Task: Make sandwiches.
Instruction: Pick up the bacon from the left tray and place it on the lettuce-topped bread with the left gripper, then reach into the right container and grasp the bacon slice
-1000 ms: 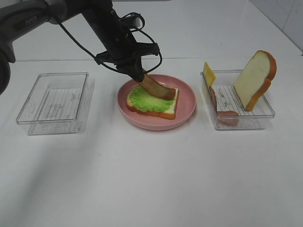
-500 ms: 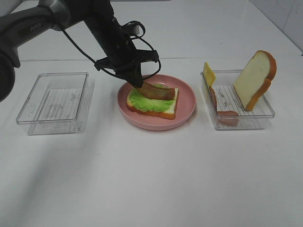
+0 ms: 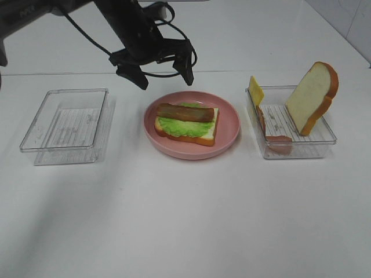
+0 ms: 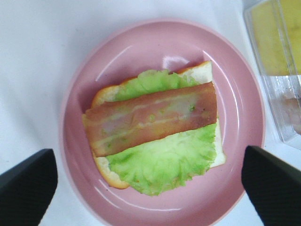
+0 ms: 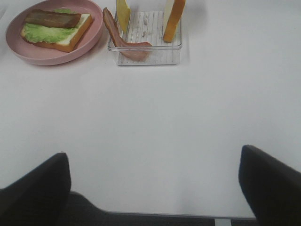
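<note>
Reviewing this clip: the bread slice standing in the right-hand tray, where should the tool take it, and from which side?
Probably best to grip the bread slice by its upper half, coming from above and clamping its two flat faces. It stands tilted on edge in the tray, with its rounded top well above the rim. The faces are exposed there, while the tray walls hem in its base.

the left arm (image 3: pixel 127 26) reaches in from the far left of the high view, wrist angled downward. the left gripper (image 3: pixel 165 78) hangs raised and points straight down, jaws spread wide, holding nothing. the right gripper (image 5: pixel 153 188) sits high, tilted forward, jaws likewise wide apart and bare.
</note>
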Tool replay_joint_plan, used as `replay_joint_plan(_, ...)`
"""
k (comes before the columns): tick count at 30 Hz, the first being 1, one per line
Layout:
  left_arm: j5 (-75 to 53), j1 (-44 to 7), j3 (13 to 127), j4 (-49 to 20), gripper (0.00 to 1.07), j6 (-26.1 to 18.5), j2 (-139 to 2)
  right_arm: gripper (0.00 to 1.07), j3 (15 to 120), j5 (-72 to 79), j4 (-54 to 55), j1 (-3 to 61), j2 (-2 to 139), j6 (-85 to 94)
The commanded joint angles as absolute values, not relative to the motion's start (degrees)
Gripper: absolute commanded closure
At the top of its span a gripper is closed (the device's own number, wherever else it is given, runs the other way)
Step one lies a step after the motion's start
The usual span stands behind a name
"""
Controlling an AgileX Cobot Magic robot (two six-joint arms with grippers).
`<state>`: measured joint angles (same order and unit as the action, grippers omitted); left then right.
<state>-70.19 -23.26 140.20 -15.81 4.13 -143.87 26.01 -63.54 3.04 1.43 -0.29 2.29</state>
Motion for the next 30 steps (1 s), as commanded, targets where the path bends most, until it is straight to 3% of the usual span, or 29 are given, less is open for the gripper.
replay_joint_plan(1,-75.29,-23.43,140.37,-13.29,0.05,2.46,-141.00,0.13,25.90,-63.25,3.09,1.38,-1.49,2.58)
replay_joint_plan(7,-75.29,-21.60,138.54,2.18,0.05,2.01,-135.39,0.13,25.90,-63.25,3.09,1.38,-1.49,2.58)
replay_joint_plan(10,-75.29,-17.93,136.31,3.84,0.05,1.78,-133.21,0.13,25.90,-63.25,3.09,1.38,-1.49,2.58)
replay_joint_plan(20,-75.29,-3.78,123.59,2.18,0.06,-1.09,-123.19,0.13,25.90,-63.25,3.09,1.38,-1.49,2.58)
replay_joint_plan(24,-75.29,-2.92,116.94,0.46,0.06,-1.20,-119.35,0.13,25.90,-63.25,3.09,1.38,-1.49,2.58)
replay_joint_plan(29,-73.68,-3.90,101.87,0.00,0.06,-1.20,-109.03,0.13,25.90,-63.25,3.09,1.38,-1.49,2.58)
replay_joint_plan(30,-70.99,-4.70,94.31,0.00,0.06,-1.09,-103.30,0.13,25.90,-63.25,3.09,1.38,-1.49,2.58)
